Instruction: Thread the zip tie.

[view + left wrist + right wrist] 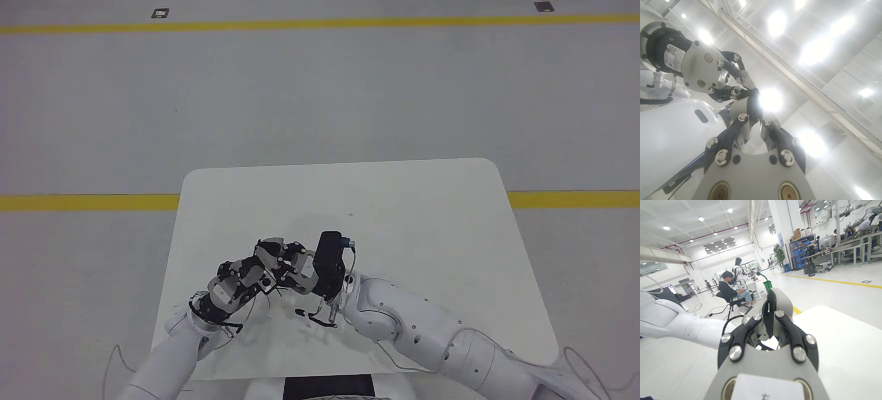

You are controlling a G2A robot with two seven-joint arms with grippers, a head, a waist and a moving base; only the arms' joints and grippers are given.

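Left tool (754,106) clamped shut on thin black plastic zip tie (752,94). Right tool (770,298) pinched shut on same tie. Tool tips meet over white rectangular worktop (440,220), front-left part.

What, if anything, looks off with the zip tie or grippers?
Nothing stands out. The left gripper and right gripper are both shut on the zip tie, tip to tip above the table.

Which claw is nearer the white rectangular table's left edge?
Left. The left claw hovers nearer that edge of the white table; the right claw meets it from farther in, both shut on the thin black plastic zip tie between them.
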